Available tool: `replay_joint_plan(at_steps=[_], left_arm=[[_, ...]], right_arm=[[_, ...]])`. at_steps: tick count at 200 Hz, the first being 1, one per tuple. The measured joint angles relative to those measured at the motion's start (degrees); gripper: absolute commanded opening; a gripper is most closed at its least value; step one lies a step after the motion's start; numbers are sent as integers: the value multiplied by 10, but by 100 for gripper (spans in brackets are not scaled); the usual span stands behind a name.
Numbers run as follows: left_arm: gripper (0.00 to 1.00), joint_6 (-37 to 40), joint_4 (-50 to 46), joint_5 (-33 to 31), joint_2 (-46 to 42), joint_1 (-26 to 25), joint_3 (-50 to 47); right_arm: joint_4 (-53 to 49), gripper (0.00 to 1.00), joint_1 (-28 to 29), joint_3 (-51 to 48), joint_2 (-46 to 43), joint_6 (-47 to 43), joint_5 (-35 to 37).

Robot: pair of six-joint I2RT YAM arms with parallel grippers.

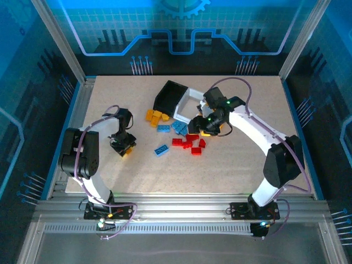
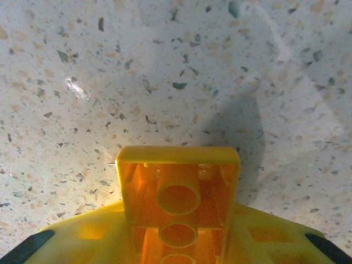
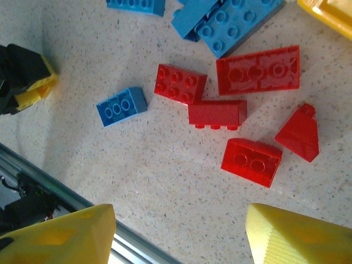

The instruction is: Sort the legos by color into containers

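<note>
My left gripper (image 1: 123, 146) (image 2: 179, 234) is closing on an orange-yellow lego (image 2: 179, 187), its hollow underside toward the wrist camera, low over bare table at the left. Orange-yellow legos (image 1: 155, 116), blue legos (image 1: 171, 128) and red legos (image 1: 190, 143) lie mid-table. My right gripper (image 1: 205, 126) (image 3: 179, 234) hangs open over them, with nothing between its fingers (image 3: 66, 236). Several red legos (image 3: 217, 114) and a lone blue one (image 3: 121, 106) lie just beyond its tips. The black container (image 1: 169, 96) lies tipped against the white container (image 1: 190, 104). A yellow rim (image 3: 330, 8) shows at one corner.
The table's left rail (image 1: 77, 132) is close to my left arm. A metal rail (image 3: 33, 181) runs behind the right fingers. A strip of bare table lies between the bricks and the near edge (image 1: 187, 190).
</note>
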Motion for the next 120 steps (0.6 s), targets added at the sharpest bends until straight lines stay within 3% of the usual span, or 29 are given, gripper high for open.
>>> replay_joint_plan(at_steps=[77, 120], left_arm=[[31, 21, -19, 38, 40, -5, 131], [31, 43, -53, 58, 103, -59, 348]], right_arm=[[-18, 63, -25, 73, 56, 20, 14], [-17, 63, -48, 88, 81, 41, 2]])
